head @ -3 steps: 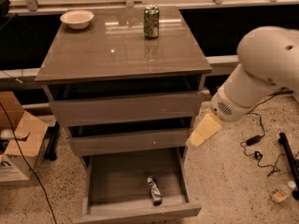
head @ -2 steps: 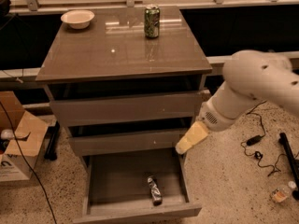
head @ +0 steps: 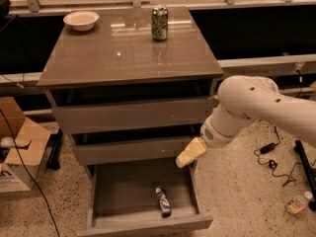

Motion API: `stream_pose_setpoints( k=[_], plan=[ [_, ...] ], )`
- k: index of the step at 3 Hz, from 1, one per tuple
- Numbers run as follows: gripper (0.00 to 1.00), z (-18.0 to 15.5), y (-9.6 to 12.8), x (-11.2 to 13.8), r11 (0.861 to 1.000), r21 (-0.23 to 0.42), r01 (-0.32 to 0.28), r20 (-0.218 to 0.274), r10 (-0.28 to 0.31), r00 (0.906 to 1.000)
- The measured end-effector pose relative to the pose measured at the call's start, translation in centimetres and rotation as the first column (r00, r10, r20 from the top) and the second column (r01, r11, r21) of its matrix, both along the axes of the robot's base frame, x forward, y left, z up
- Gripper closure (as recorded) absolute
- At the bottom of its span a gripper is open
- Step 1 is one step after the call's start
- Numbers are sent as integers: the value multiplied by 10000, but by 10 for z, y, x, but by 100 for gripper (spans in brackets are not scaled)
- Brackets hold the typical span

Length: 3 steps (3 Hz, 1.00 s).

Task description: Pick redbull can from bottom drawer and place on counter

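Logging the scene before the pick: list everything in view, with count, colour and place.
redbull can: one, silvery-grey, inside the bottom drawer near its front
bottom drawer: one, grey-brown, pulled open
upper drawers: two, grey-brown, below the counter
counter: one, glossy grey-brown, top of the cabinet
green can: one, green-patterned, upright on the counter, right of centre
bowl: one, off-white, counter's back left corner
cardboard box: one, brown, on the floor left of the cabinet
cables: a few, black, on the floor at right
arm: one, white, reaching in from the right
tool: one, pale yellow, above the open drawer's back right corner
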<state>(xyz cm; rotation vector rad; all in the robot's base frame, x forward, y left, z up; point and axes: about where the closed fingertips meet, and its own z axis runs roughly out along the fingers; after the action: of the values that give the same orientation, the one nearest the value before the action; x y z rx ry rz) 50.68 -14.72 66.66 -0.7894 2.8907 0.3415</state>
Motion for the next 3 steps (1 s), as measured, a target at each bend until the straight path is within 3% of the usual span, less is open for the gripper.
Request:
stream_pose_setpoints(
  k=[1, 2, 3],
  plan=[
    [0, -2, 0, 1, 10000, 28, 26, -33, -26, 10000],
    [0, -34, 9, 19, 9951, 532, 838, -264, -825, 9962],
    [0, -84, 26, 46, 9789, 1030, 1768, -751, -1695, 9827]
  ],
)
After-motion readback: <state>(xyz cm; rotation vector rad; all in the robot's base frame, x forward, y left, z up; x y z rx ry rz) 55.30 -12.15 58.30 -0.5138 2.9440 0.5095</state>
